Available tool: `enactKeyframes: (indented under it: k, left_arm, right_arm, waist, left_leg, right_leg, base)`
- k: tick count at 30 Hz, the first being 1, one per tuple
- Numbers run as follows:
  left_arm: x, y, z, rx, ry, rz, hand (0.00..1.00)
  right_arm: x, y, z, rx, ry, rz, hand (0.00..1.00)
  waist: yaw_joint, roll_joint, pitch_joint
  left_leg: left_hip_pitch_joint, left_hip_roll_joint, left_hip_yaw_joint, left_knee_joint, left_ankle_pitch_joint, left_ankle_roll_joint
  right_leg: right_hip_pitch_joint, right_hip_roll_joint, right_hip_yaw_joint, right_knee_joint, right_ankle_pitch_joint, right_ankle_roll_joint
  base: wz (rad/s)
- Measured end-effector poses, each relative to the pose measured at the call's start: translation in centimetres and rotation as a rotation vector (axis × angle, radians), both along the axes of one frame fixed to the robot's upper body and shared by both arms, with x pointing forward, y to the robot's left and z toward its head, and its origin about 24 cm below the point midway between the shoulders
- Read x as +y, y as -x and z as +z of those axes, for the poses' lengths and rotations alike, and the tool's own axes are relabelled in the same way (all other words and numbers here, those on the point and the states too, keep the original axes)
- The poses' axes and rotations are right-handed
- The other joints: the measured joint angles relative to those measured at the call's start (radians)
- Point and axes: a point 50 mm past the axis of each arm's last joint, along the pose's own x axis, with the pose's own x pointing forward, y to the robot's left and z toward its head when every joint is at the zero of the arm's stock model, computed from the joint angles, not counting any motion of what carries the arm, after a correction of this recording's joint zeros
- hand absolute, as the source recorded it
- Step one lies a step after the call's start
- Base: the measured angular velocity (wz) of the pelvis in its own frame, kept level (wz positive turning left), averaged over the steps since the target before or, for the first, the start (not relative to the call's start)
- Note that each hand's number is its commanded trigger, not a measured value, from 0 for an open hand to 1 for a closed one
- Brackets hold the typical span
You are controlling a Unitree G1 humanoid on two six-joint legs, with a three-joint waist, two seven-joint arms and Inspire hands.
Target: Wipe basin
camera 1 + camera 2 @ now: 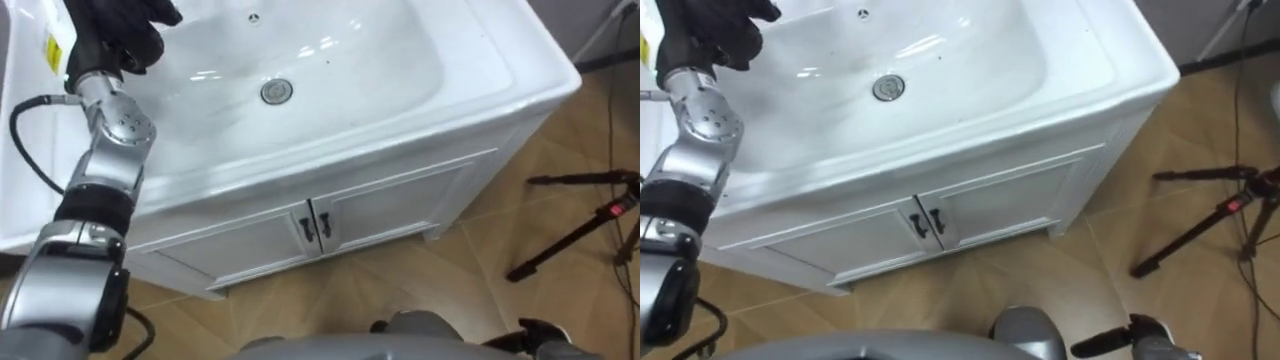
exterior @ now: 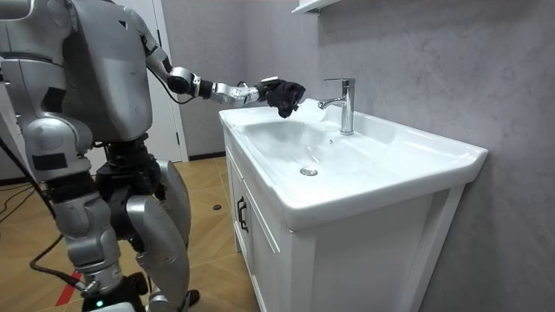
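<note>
A white basin (image 1: 380,60) with a round metal drain (image 1: 277,92) sits on a white cabinet in front of me. My left hand (image 1: 112,35), dark-fingered with a white back, hovers over the basin's far left part, just above the rim. In the room view the left hand (image 2: 282,94) hangs above the basin's back corner, a short way from the chrome faucet (image 2: 345,102). Whether it holds a cloth cannot be made out. The basin's surface looks wet and glossy.
Two cabinet doors (image 1: 400,205) with small dark handles face me below the basin. A black tripod (image 1: 590,220) stands on the wooden floor to my right. A grey wall runs behind the faucet. I stand close against the cabinet's front.
</note>
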Motion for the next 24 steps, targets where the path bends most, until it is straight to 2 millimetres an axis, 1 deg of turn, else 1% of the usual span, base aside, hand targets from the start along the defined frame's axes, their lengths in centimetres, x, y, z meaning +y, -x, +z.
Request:
enactKeyframes:
  k: [3, 6, 9, 11, 16, 18, 20, 21, 24]
  left_arm:
    - [-0.3, 0.5, 1.1, -0.054, -0.013, -0.027, 1.00]
    - [-0.3, 0.8, 1.4, -0.068, -0.020, -0.033, 1.00]
    - [-0.4, 0.9, 1.4, -0.050, -0.082, -0.034, 1.00]
    - [-0.4, 1.2, 1.4, -0.049, -0.101, -0.036, 1.00]
    - [-0.3, 2.3, 1.4, -0.052, -0.213, -0.027, 1.00]
    - [0.2, 2.9, 1.3, -0.046, -0.265, -0.006, 1.00]
    - [0.5, 3.2, 1.0, -0.029, -0.264, 0.010, 1.00]
    - [0.8, 3.5, 0.7, -0.019, -0.262, 0.023, 1.00]
    - [1.8, 3.9, 0.8, -0.017, -0.257, 0.065, 1.00]
  right_arm:
    - [0.1, -0.3, 0.0, 0.001, 0.000, 0.042, 0.00]
    - [0.1, -0.1, 0.0, 0.017, -0.005, 0.063, 0.00]
    - [0.1, 0.6, -0.1, 0.046, -0.015, 0.073, 0.00]
    - [0.1, 1.1, -0.2, 0.062, -0.019, 0.075, 0.00]
    - [0.1, 2.3, -0.4, 0.145, -0.019, 0.148, 0.00]
    - [0.0, 2.8, -0.4, 0.181, -0.012, 0.176, 0.00]
    - [-0.1, 3.4, -0.4, 0.206, -0.011, 0.183, 0.00]
    - [-0.1, 3.6, -0.4, 0.217, -0.009, 0.182, 0.00]
    - [-0.2, 3.9, -0.4, 0.235, -0.015, 0.178, 0.00]
  waist:
    - [0.011, 0.000, -0.0004]
    - [0.018, 0.000, -0.0002]
    - [0.021, -0.001, -0.0005]
    - [0.024, 0.000, -0.0009]
    - [0.030, 0.002, -0.0031]
    - [0.029, 0.009, -0.0074]
    - [0.031, 0.013, -0.0075]
    - [0.029, 0.018, -0.0106]
    - [0.031, 0.022, -0.0094]
  left_leg:
    - [0.012, -0.006, -0.005, -0.025, 0.010, 0.001]
    - [0.027, -0.006, -0.016, -0.028, 0.010, 0.000]
    - [0.054, -0.005, -0.027, -0.042, 0.012, -0.002]
    - [0.063, -0.004, -0.030, -0.045, 0.012, -0.003]
    - [0.093, -0.004, -0.045, -0.066, 0.014, -0.007]
    - [0.102, -0.004, -0.045, -0.074, 0.014, -0.007]
    - [0.113, -0.004, -0.045, -0.080, 0.014, -0.007]
    - [0.116, -0.004, -0.045, -0.086, 0.014, -0.007]
    - [0.121, -0.004, -0.047, -0.094, 0.016, -0.009]
  right_leg:
    - [0.007, 0.000, -0.004, -0.006, 0.000, 0.001]
    - [0.027, -0.001, -0.009, -0.009, -0.001, 0.002]
    - [0.067, 0.002, -0.029, -0.041, -0.001, 0.002]
    - [0.082, 0.010, -0.029, -0.054, -0.001, 0.003]
    - [0.106, 0.011, -0.028, -0.061, 0.000, 0.004]
    - [0.112, 0.017, -0.025, -0.066, 0.001, 0.004]
    - [0.126, 0.016, -0.024, -0.072, 0.001, 0.004]
    - [0.128, 0.015, -0.024, -0.074, 0.001, 0.004]
    - [0.129, 0.015, -0.024, -0.074, 0.001, 0.004]
  base:
    - [0.09]
    - [0.05]
    - [0.14]
    - [0.07]
    - [-0.02]
    - [-0.04]
    - [-0.04]
    - [0.00]
    - [0.00]
